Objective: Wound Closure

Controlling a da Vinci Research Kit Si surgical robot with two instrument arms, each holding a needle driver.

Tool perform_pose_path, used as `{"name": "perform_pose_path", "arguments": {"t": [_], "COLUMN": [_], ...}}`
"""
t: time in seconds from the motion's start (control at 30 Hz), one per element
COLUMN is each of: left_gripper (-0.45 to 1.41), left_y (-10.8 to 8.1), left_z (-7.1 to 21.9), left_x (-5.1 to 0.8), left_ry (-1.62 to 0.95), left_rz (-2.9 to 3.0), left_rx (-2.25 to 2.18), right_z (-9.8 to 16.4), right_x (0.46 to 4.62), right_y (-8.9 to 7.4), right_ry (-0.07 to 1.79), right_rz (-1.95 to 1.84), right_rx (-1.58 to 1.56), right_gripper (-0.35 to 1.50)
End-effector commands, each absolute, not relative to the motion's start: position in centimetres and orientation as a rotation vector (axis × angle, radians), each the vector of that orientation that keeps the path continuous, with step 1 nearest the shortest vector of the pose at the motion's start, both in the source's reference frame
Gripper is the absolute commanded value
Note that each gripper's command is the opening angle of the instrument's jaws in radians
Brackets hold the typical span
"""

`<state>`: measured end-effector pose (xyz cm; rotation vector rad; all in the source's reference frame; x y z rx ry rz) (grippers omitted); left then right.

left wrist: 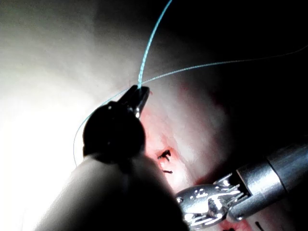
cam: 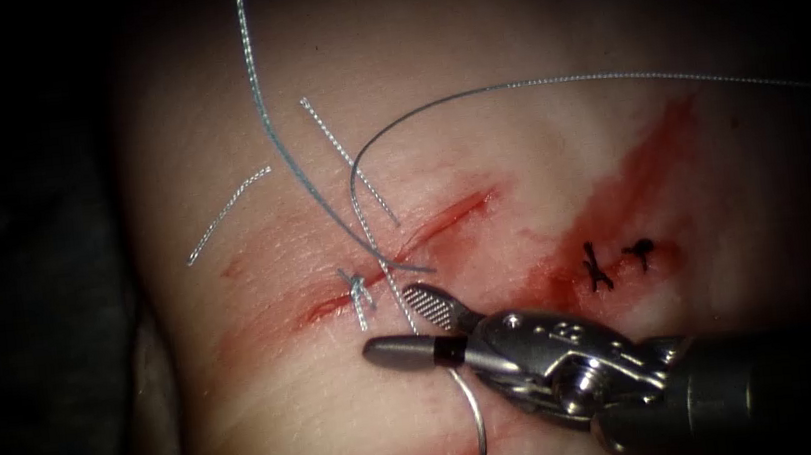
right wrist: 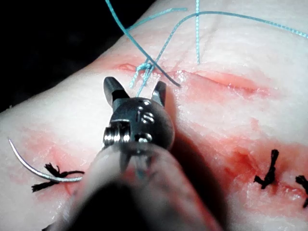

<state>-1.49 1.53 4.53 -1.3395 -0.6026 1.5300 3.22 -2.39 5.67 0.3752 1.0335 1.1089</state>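
Right gripper (cam: 406,326) gapes empty astride the thread (cam: 362,224) beside the knot (cam: 357,288); left gripper (left wrist: 137,96) clamps thread. Needle (right wrist: 36,168) lies free on the tissue (cam: 274,412); the cut (cam: 398,253) stays mostly unclosed

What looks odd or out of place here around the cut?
A loose cut end of thread lies left of the cut. The needle lies free on the tissue, held by neither tool. The right tool is open, empty.

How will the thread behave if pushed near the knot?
Probably floppy: the thread lies in loose curves on the tissue. Likely light: it stands up from the left tool gripping it. The right tool is open, empty; the needle lies on tissue.
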Motion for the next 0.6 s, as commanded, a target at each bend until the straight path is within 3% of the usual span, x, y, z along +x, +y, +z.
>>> {"name": "perform_pose_path", "arguments": {"t": [0.03, 0.07, 0.3, 0.6], "left_gripper": [-0.45, -0.45, -0.45, -0.45], "left_y": [1.53, 1.53, 1.52, 1.52], "left_z": [4.59, 4.59, 4.59, 4.58], "left_x": [-1.55, -1.55, -1.56, -1.56], "left_ry": [-0.6, -0.599, -0.597, -0.597], "left_rz": [1.529, 1.529, 1.535, 1.535], "left_rx": [-1.34, -1.34, -1.343, -1.343], "right_z": [5.69, 5.66, 5.25, 4.98], "right_x": [3.36, 3.37, 3.38, 3.35], "right_y": [-2.36, -2.34, -2.23, -2.78], "right_ry": [1.032, 1.037, 1.117, 1.089], "right_rz": [1.113, 1.109, 1.098, 0.887], "right_rx": [0.373, 0.387, 0.479, 0.678], "right_gripper": [-0.28, -0.35, -0.35, -0.35]}}
